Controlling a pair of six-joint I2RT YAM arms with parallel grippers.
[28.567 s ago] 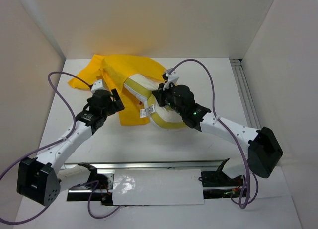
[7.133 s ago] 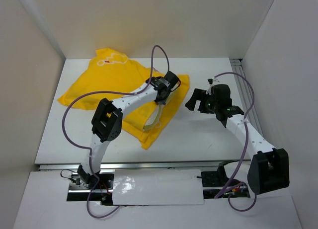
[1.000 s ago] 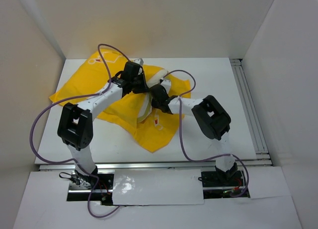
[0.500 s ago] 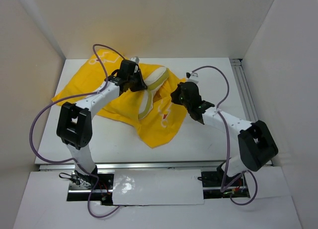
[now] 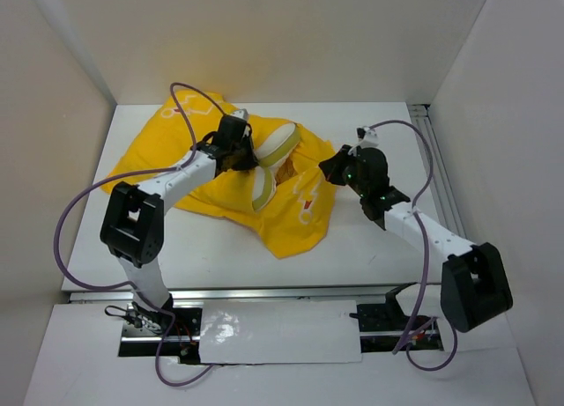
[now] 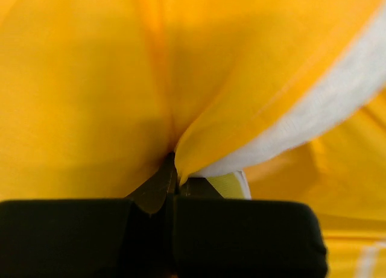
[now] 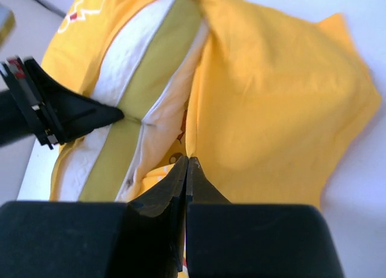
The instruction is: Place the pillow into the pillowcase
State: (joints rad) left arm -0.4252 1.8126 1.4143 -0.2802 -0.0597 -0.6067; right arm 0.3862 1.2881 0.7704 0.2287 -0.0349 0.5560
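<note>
Cream-white plump soft pillow (image 5: 275,144): you'll find it mid-back on the white table (image 5: 379,252), partly sheathed.
Bright yellow fabric pillowcase (image 5: 300,219): draped round it.
Left gripper (image 6: 175,170): jaws pinching pillowcase cloth.
Right gripper (image 7: 187,163): jaws pressed together on the pillowcase edge.

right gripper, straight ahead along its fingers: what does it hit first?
The pillowcase: yellow fabric sits right at the right gripper's shut tips, seemingly pinched. The pillow lies just beyond, slightly left.
</note>
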